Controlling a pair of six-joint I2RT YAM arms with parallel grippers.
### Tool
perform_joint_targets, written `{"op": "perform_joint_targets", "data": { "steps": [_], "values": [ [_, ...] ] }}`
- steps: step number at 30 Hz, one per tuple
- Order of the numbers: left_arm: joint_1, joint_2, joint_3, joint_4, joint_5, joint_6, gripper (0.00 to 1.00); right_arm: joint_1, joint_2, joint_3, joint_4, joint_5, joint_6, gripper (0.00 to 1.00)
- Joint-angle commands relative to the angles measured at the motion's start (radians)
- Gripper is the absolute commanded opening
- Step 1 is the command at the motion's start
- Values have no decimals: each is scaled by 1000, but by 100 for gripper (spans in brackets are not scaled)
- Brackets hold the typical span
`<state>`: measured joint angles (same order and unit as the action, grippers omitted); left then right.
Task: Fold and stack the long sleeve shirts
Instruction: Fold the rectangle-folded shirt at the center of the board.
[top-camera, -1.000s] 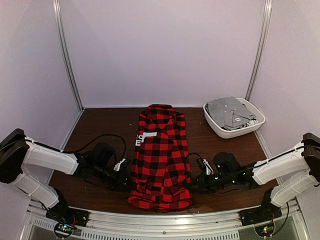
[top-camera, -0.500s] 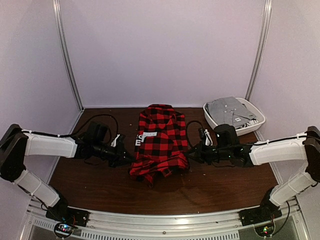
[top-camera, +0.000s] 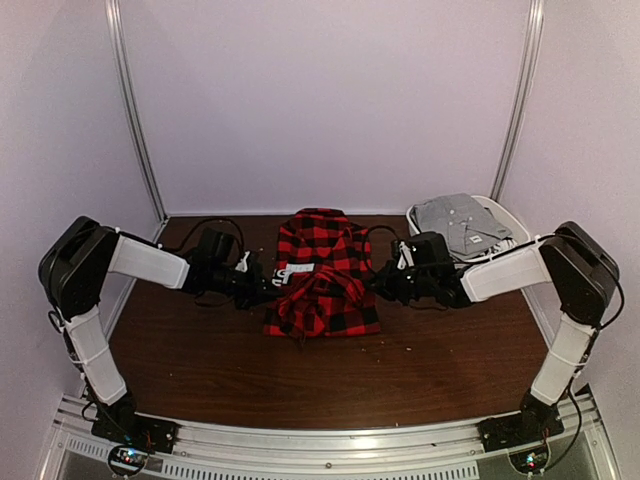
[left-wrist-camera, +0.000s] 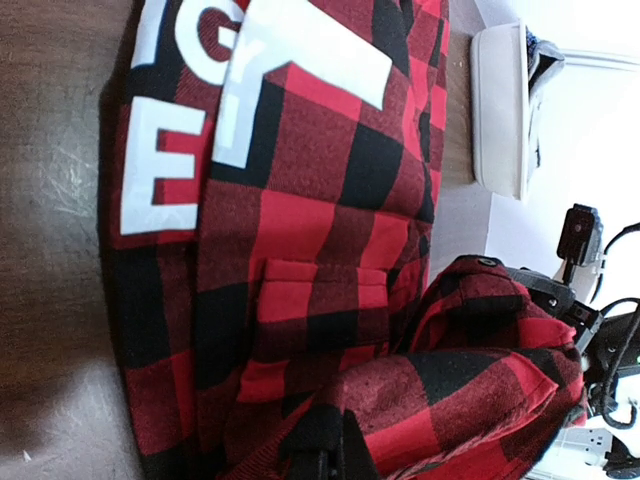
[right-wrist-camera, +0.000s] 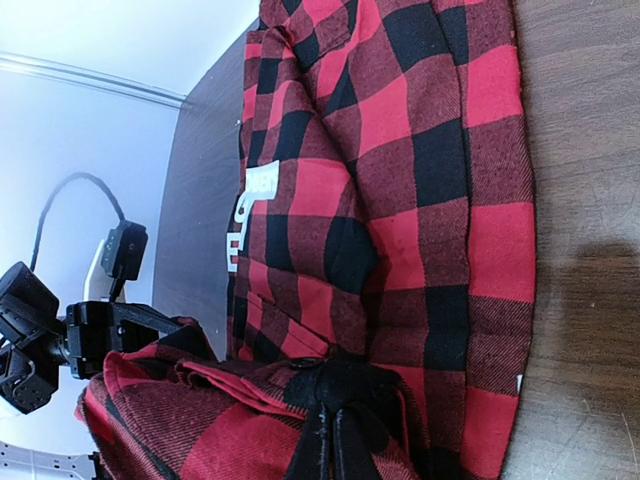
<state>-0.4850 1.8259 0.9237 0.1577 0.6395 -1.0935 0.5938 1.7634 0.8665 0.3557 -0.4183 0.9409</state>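
Left gripper (left-wrist-camera: 322, 456): fingers pinched tight on a bunch of hem cloth. Right gripper (right-wrist-camera: 331, 432): likewise clamped, on the opposite hem corner.

Both hold their corners over the flannel shirt (top-camera: 322, 272), level with each other. Judged reason: the matched grips keep the bottom edge straight while it goes toward the collar, halving the length.

The shirt lies mid-table (top-camera: 200, 350), collar at the far end, lower part doubled over. The white basket (top-camera: 442, 263) at far right holds grey garments (top-camera: 460, 222), clear of the fold.

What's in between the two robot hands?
The red-and-black checked shirt: the left gripper and right gripper each pinch its bunched hem, seen in the top view.
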Motion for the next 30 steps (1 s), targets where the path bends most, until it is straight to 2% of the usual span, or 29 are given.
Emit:
{"op": "perform_joint_targets", "data": {
  "steps": [1, 10, 12, 13, 14, 16, 18, 21, 24, 28, 30],
  "values": [
    [5, 19, 46, 51, -41, -10, 0, -17, 24, 32, 48, 23, -12, 0],
    [8, 36, 46, 57, -94, -7, 0, -41, 57, 50, 48, 46, -2, 0],
    [8, 41, 58, 63, -89, 6, 13, -43, 61, 54, 47, 46, 0, 3],
    [8, 40, 67, 51, -94, 18, 22, -44, 60, 57, 44, 46, -2, 13],
    [8, 34, 76, 36, -106, 34, 34, -44, 57, 61, 34, 47, -6, 22],
    [10, 16, 92, 16, -119, 67, 56, -43, 38, 65, 18, 57, -19, 34],
    [14, -6, 107, -6, -129, 107, 69, -44, 9, 63, -5, 79, -36, 46],
    [16, -49, 126, -58, -157, 171, 80, -43, -34, 65, -59, 108, -73, 59],
    [19, -104, 122, -97, -173, 221, 87, -36, -80, 63, -121, 146, -113, 65],
    [18, -174, 78, -102, -189, 262, 89, -10, -148, 61, -200, 225, -180, 67],
    [17, -201, 50, -105, -183, 270, 88, 19, -162, 71, -228, 246, -213, 65]
  ]
}}
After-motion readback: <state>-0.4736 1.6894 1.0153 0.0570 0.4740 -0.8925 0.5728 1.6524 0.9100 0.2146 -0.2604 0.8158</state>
